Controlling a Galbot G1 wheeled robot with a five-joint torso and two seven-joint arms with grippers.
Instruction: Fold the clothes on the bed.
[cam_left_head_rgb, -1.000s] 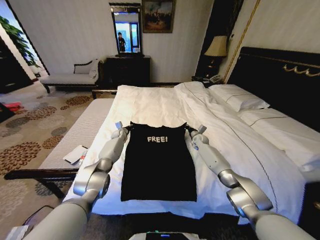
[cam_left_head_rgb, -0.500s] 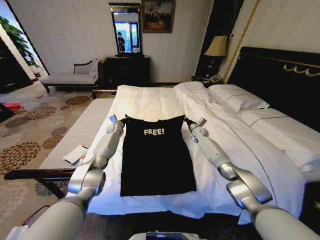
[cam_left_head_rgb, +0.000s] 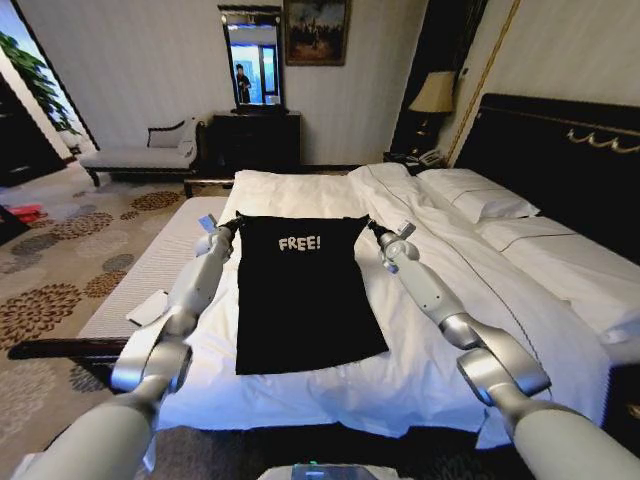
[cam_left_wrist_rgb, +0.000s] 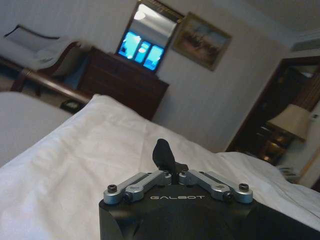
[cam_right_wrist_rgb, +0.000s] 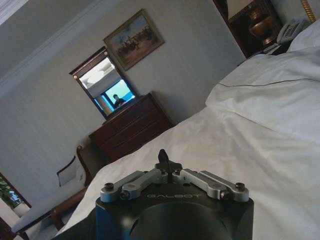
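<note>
Head view: black T-shirt (cam_left_head_rgb: 303, 292) held up over white bed (cam_left_head_rgb: 470, 300), bare duvet all around.
Left gripper (cam_left_head_rgb: 226, 227): pinching shirt's left top corner.
Right gripper (cam_left_head_rgb: 376, 232): pinching right top corner.
Wrist views: dark cloth between closed fingers.

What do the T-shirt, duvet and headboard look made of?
T-shirt: soft matte black knit, likely cotton; hangs limp between the left gripper and right gripper.
Duvet: white woven cloth, creased.
Headboard: dark glossy wood, apparently, with gilt ornament.
</note>
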